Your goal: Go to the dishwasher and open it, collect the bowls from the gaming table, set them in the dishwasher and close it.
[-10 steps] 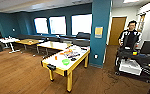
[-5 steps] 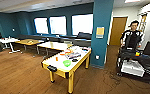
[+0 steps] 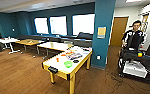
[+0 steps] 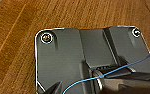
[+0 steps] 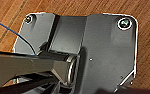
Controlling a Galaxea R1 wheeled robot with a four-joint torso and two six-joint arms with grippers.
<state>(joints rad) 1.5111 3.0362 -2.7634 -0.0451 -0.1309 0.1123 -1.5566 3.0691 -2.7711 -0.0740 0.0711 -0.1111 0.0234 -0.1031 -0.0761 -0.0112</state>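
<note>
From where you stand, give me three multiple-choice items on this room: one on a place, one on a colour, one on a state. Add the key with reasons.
1. Where does the light green bowl lie?
A. on the gaming table, near its closest end
B. on the wooden floor
C. on the white table by the far wall

2. What colour is the gaming table's edge?
A. red
B. yellow
C. black

3. How is the brown door beyond the teal pillar?
A. taken off
B. wide open
C. shut

Key: 1 A, the bowl rests on the white top near the closest end. 2 B, a thin yellow band rims the top. 3 C, the door fills its frame.
</note>
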